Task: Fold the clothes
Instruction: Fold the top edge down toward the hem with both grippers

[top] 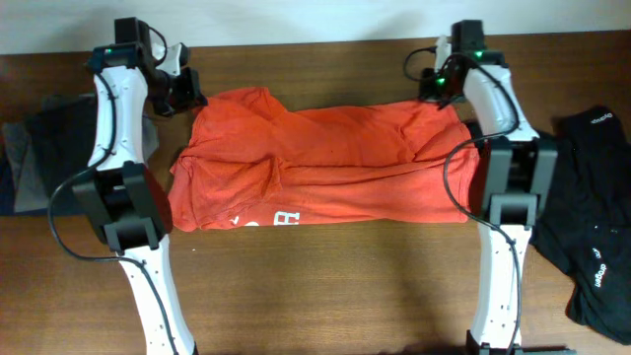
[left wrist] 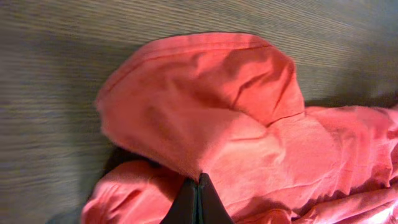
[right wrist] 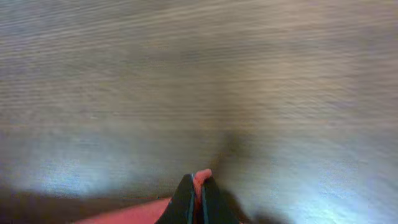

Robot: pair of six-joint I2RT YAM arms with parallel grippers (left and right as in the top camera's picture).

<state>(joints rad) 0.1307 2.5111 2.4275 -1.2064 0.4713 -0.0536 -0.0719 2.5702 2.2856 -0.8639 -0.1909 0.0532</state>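
Two garments of the task, plus one other, on a wooden surface

Item 1: orange-red T-shirt. Lies mid-surface, spread but rumpled, long axis running side to side between the two arms. White lettering shows along its near edge, the edge toward the arm bases. A sleeve is bunched and rounded at the left far corner.

Item 2: black shirt. Heaped at the right edge of the surface, well apart from both grippers, untouched.

Item 3: grey garment. Lies at the far left edge, outside the left arm.

Left gripper: at the shirt's far left corner, fingers pressed together on a pinch of orange cloth, as the left wrist view shows.

Right gripper: at the far right corner, fingers closed on a small tab of orange fabric; bare surface lies beyond it.

Governing relation: from each gripper the body of the T-shirt lies toward the bases, so the far edge is held at both ends and the near edge rests free. Neither arm is nearer; each has its own corner. Judged next step: carry the held edge across the long axis toward the lettered edge, both arms level, or the fold will skew
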